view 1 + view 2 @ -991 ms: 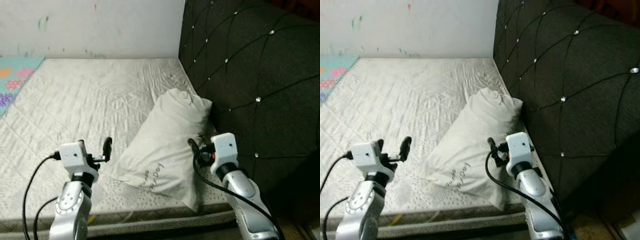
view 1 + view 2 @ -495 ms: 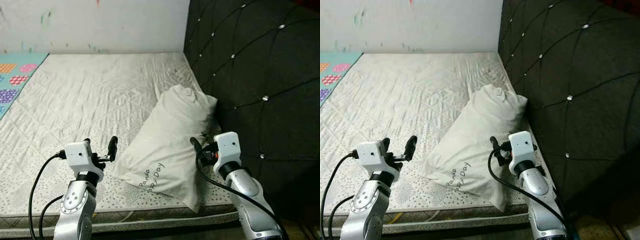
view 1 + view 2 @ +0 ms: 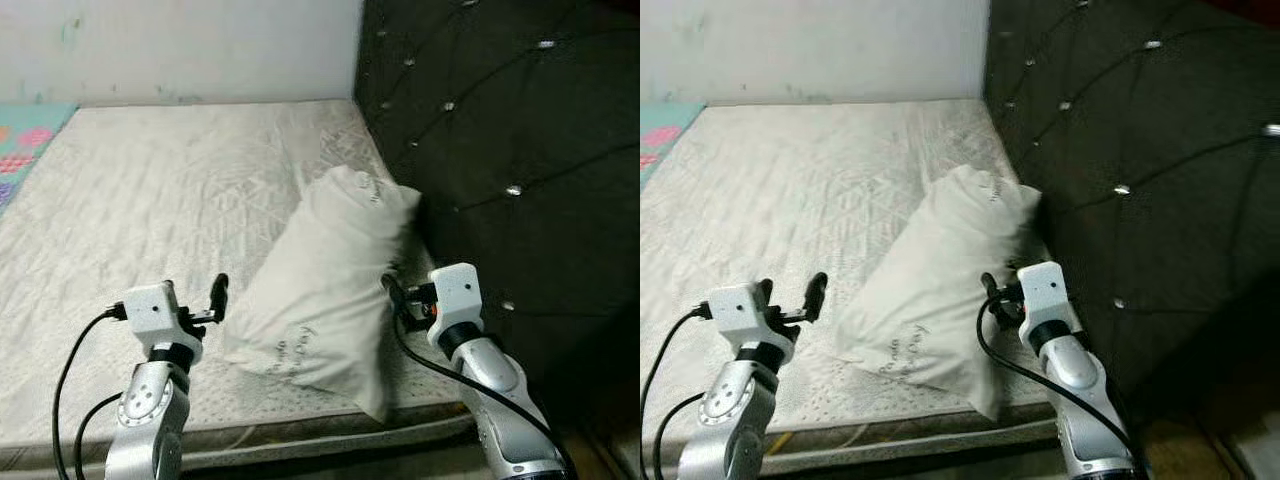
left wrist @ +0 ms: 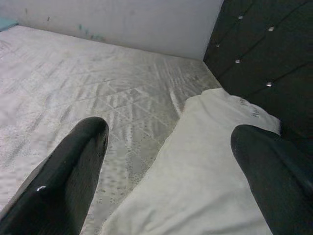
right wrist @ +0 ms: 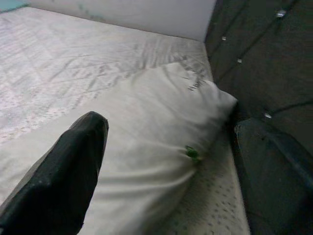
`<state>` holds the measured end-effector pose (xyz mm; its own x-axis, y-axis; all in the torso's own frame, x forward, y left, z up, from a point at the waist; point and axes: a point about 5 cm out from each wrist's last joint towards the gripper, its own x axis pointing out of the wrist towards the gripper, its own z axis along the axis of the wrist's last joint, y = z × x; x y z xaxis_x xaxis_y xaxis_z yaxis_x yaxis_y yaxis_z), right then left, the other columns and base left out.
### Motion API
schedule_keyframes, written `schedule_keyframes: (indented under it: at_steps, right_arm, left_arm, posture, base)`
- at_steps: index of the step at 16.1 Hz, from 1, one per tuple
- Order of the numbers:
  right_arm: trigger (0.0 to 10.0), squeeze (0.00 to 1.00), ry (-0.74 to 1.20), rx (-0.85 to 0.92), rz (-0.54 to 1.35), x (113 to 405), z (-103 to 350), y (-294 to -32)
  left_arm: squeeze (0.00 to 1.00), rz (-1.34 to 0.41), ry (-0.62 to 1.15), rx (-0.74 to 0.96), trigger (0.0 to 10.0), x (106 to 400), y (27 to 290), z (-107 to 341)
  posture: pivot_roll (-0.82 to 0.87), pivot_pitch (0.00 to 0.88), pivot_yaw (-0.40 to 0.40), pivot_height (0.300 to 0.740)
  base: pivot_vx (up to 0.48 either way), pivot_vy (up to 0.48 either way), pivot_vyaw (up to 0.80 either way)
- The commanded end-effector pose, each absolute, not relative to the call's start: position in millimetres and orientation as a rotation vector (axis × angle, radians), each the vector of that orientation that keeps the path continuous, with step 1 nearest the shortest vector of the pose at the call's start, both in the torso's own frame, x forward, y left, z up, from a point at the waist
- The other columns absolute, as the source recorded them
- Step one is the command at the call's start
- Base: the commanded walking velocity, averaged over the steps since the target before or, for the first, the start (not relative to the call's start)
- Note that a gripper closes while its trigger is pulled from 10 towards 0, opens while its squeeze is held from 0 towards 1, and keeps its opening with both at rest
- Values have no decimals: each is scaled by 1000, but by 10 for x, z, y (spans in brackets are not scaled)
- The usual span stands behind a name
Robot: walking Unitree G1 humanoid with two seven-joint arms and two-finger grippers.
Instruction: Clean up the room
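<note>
— Starting from the left, what sits beside the pillow (image 3: 325, 280)?

— Bare quilted mattress (image 3: 150, 200), then the left gripper (image 4: 171, 161), hovering well above the mattress just off the pillow's lower left corner. Its fingers (image 4: 68, 171) stand wide apart with nothing between them; the pillow's near edge shows in the gap but touches neither.

— And the pillow itself?

— White, with small print on it, lying slantwise on the mattress, its far end pressed against the dark tufted headboard (image 3: 500, 120).

— On the pillow's right?

— The right gripper (image 5: 171, 166), held at the pillow's right side next to the headboard. Its fingers (image 5: 68, 171) are also spread, one over the pillow's cloth, the other toward the headboard, gripping nothing.
</note>
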<state>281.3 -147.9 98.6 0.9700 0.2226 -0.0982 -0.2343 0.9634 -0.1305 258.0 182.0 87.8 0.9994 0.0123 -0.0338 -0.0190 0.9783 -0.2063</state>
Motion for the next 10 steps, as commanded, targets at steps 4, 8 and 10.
schedule_keyframes:
  at_steps: [4,8,10]
  right_arm:
    - [10000,0,80,-144,220,2811,1006,-1504]
    - [10000,0,80,-148,224,2814,1003,-1501]
    - [10000,0,79,-151,230,2818,1002,-1494]
  left_arm:
    - [0,5,42,-221,10000,2581,1799,883]
    - [0,10,41,-213,10000,2581,1803,890]
    - [0,13,40,-210,10000,2581,1805,889]
  posture:
    - [-203,32,-12,740]
    - [-199,29,-13,740]
    - [-199,29,-13,740]
  base:
    - [0,443,0]
    - [0,109,0]
    - [0,0,0]
